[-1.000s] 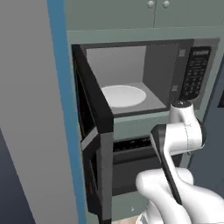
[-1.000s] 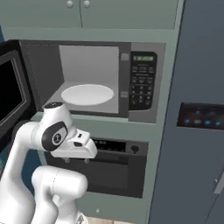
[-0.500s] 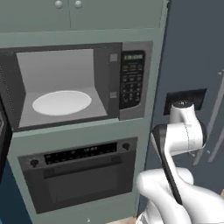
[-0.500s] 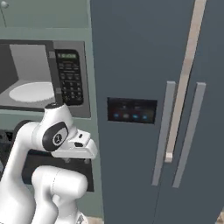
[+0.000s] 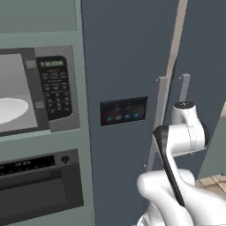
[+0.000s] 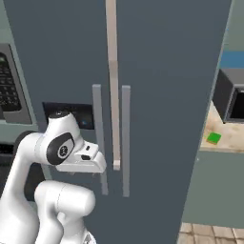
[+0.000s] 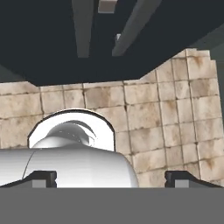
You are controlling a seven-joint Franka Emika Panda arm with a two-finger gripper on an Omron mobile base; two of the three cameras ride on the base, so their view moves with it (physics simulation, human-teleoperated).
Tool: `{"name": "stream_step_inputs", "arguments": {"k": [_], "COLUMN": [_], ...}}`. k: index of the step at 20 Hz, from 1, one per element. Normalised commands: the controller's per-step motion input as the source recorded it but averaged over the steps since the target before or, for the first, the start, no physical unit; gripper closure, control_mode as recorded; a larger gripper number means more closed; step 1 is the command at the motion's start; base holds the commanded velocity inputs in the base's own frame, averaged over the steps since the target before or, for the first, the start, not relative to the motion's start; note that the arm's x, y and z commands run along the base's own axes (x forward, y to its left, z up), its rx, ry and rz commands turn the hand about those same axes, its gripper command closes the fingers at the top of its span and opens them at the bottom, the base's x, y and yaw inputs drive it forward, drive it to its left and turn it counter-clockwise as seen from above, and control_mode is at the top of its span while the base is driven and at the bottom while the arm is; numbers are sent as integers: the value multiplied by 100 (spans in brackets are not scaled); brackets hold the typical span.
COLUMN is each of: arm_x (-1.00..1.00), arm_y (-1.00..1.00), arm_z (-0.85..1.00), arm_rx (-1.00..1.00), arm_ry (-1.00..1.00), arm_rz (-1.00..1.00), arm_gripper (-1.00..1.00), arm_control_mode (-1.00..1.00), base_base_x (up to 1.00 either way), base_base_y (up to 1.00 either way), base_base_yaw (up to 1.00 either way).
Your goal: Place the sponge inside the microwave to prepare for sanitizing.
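Observation:
The sponge (image 6: pixel 214 138) is a small bright-green block lying flat on a light counter at the far right of the right base view. The microwave (image 5: pixel 31 95) is at the left edge of the left base view, showing its light grey cavity, part of the white plate (image 5: pixel 9 110) and the button panel (image 5: pixel 54 87). Its panel (image 6: pixel 6 86) also shows at the left edge of the right base view. My gripper (image 7: pixel 111 179) is open and holds nothing; it points down at the tiled floor, far from both sponge and microwave. The arm is folded in front of the fridge.
A tall dark grey double-door fridge (image 6: pixel 157 71) with two vertical handles (image 6: pixel 125 138) and a small display (image 5: pixel 123 110) stands straight ahead. A black built-in oven (image 5: pixel 39 185) sits under the microwave. A freestanding grey box oven (image 6: pixel 229 95) stands on the counter behind the sponge.
The base has driven right: the microwave slid from the centre to the left edge, and the fridge, counter and sponge came into view. The arm's pose looks unchanged.

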Motion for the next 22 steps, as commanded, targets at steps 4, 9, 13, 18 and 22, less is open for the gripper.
{"name": "stream_step_inputs", "arguments": {"k": [4, 9, 13, 18, 22], "arm_x": [0, 0, 0, 0, 0], "arm_y": [0, 0, 0, 0, 0], "arm_z": [0, 0, 0, 0, 0], "arm_rx": [0, 0, 0, 0, 0], "arm_ry": [0, 0, 0, 0, 0], "arm_rz": [0, 0, 0, 0, 0], "arm_gripper": [-100, -100, -100, -100, -100], "arm_control_mode": [100, 100, 100, 100, 100], "base_base_x": [2, 7, 5, 29, 34], "base_base_y": [-100, -100, -100, -88, -46], "base_base_yaw": [0, 0, 0, -2, 0]}}
